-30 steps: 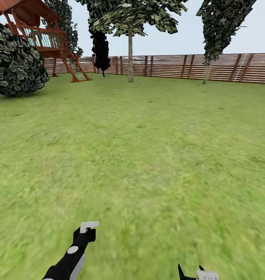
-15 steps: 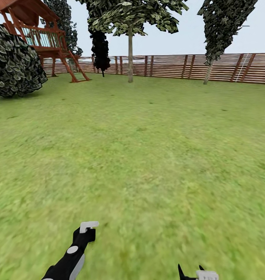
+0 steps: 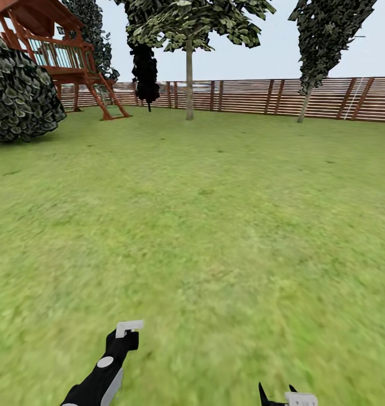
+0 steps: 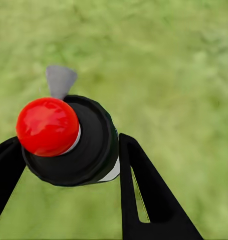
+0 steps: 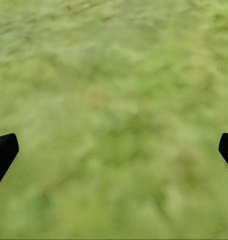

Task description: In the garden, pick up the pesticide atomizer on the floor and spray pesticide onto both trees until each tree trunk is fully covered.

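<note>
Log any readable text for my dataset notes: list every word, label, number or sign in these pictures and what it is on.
None can be read.
Right gripper: dark marks on its white tag, too small and blurred to read.
Atomizer between the left gripper's fingers: red top, black cap, no lettering.
Fence, playhouse and lawn: no signs.

Blurry green lawn [image 5: 114,100] across the frame, mottled yellowish patches, no sharp detail, two black fingertips [image 5: 3,150] of the right gripper [image 5: 114,150] at nine and three o'clock, spread wide apart, apparently nothing between them, grass beneath.
</note>
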Tool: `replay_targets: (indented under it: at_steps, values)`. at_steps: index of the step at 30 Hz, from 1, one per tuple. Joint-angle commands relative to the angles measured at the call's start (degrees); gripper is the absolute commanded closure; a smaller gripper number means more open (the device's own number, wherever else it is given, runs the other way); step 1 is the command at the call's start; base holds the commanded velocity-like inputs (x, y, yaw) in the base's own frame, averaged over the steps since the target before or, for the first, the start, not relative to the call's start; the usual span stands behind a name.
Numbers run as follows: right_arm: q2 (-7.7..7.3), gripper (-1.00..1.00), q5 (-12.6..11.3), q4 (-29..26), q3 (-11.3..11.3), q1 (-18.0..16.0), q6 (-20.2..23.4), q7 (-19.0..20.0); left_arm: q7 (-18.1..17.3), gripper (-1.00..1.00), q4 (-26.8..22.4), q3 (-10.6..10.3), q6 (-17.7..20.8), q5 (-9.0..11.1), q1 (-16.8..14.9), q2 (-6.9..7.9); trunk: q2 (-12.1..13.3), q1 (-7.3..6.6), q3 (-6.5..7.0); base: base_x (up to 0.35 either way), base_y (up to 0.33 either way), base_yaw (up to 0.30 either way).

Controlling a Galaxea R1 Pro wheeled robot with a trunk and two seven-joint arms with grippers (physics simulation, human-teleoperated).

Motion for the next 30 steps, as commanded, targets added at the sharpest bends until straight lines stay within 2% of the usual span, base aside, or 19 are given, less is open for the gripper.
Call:
replay_targets:
  at_steps: [1, 30]
  values:
    - [0.0, -1.0, 0.0, 0.0, 0.0, 0.0, 0.0, 0.0, 0.0, 1.0, 0.0, 0.0, 0.0, 0.0, 0.0, 0.03, 0.0, 0.0, 0.0, 0.34, 0.0, 0.0]
    - [0.0, -1.0, 0.0, 0.0, 0.0, 0.0, 0.0, 0.0, 0.0, 1.0, 0.2, 0.0, 0.0, 0.0, 0.0, -0.02, 0.0, 0.0, 0.0, 0.34, 0.0, 0.0]
